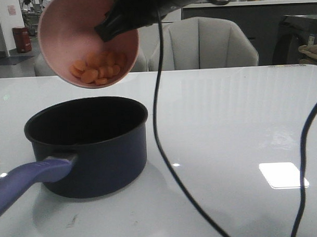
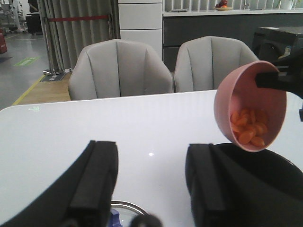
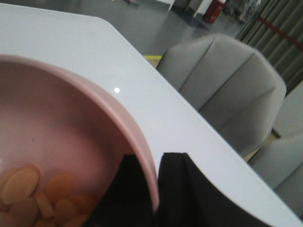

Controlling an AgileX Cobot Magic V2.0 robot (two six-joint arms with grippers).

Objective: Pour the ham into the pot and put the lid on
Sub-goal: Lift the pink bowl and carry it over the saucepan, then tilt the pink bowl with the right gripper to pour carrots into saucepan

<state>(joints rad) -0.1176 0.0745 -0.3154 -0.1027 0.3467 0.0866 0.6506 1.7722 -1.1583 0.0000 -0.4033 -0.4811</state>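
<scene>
My right gripper is shut on the rim of a pink bowl, which hangs tilted above the pot. Several orange-pink ham slices lie piled against the bowl's lower side, still inside it. The wrist view shows one finger inside and one outside the bowl wall. The dark navy pot stands on the table with its purple-blue handle pointing toward the front left; its inside is black. My left gripper is open and holds nothing, hovering over the steel rim of the lid, whose knob is partly seen.
A white glossy table carries everything. Two black cables hang across the front view. Grey chairs stand behind the table's far edge.
</scene>
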